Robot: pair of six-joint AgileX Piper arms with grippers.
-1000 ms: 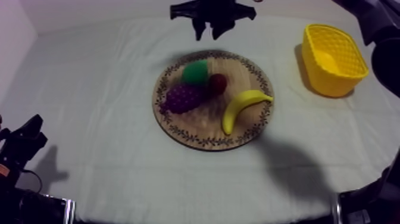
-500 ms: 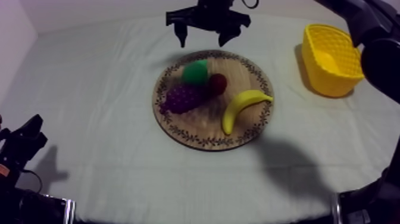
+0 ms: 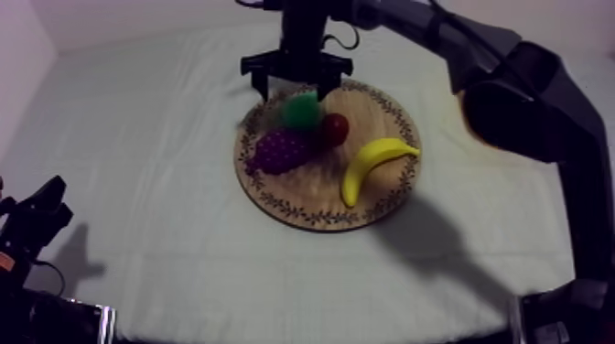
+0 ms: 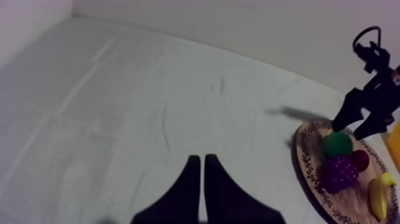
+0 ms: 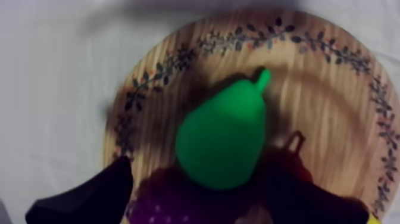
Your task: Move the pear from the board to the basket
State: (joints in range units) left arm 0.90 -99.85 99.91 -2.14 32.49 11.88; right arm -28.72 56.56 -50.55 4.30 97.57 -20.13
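Hovering over pear (image 5: 221,140), right gripper (image 3: 294,90) spread; grapes (image 5: 163,205) beside pear shadowed, cut off; left gripper (image 4: 199,165) pressed together.

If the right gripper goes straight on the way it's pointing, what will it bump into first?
Most likely the green toy pear on the round wooden board: it lies right between the open black fingers of the right gripper. How far off is unclear.

Blurred, shadowed grapes (image 5: 159,207) cut by frame edge, small red fruit (image 5: 294,170) dim, wooden board (image 4: 305,156) partly cropped
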